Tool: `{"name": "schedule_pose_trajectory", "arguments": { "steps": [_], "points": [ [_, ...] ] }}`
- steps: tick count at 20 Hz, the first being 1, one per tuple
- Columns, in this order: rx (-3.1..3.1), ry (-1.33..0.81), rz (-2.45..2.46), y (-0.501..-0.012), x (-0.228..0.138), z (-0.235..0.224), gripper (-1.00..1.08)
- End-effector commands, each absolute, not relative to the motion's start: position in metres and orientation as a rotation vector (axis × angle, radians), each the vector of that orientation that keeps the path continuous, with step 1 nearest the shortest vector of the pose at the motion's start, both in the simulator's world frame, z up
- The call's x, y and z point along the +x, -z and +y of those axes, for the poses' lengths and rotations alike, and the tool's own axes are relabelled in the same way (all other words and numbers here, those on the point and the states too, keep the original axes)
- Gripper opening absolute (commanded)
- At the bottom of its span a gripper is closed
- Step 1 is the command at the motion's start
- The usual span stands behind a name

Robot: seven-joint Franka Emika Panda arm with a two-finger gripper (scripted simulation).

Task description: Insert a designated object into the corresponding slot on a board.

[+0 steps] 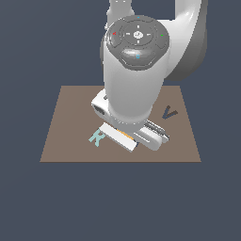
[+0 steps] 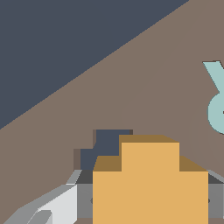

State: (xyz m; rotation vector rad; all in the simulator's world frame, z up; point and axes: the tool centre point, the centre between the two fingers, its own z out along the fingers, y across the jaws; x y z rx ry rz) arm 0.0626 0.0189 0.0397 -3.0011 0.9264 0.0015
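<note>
Gripping the orange cross (image 2: 150,183) between closed tool (image 2: 148,199) fingers, low over the board (image 1: 70,122), just beside the slot (image 2: 107,146). Picked and carried; not yet aligned, lowered, seated or released.

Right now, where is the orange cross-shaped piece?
The orange cross-shaped piece sits between the gripper fingers, low over the brown board. In the exterior view it shows as a sliver under the arm, just right of the teal R.
</note>
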Motion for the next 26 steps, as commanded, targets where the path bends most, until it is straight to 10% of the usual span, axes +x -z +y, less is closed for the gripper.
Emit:
{"name": "schedule_pose_trajectory", "arguments": {
  "steps": [1,16,17,26],
  "points": [
    [-3.000,-0.001,0.931,-0.040,0.069,0.027,-1.00],
    [-3.000,-0.001,0.932,-0.031,0.074,0.034,-1.00],
    [-3.000,-0.001,0.932,-0.031,0.074,0.034,1.00],
    [-3.000,-0.001,0.932,-0.031,0.074,0.034,1.00]
  ]
}}
